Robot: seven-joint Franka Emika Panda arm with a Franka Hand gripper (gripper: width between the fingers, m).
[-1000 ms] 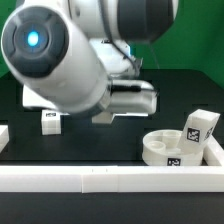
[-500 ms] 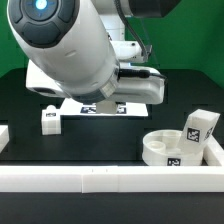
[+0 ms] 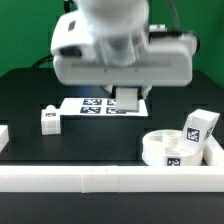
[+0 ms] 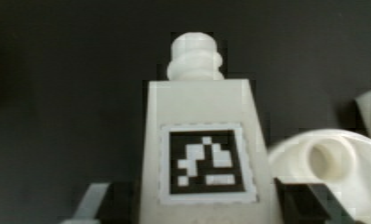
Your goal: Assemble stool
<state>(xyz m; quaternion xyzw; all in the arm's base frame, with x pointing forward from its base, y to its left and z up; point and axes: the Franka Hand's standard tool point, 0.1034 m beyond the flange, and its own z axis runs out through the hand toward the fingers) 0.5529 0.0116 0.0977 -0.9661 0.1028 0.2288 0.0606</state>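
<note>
The robot's hand (image 4: 185, 200) is clamped on one white stool leg (image 4: 200, 110), whose square black-and-white tag and ribbed peg (image 4: 196, 55) fill the wrist view. In the exterior view the arm hangs over the marker board (image 3: 88, 103) at the back of the black bench (image 3: 25, 95). The round seat (image 3: 168, 149) rests at the exterior view's right, in the corner of the white border rails (image 3: 100, 181). A second leg (image 3: 198, 128) stands tilted in it. A third leg (image 3: 50, 118) lies on the bench at the exterior view's left, well apart from the seat.
</note>
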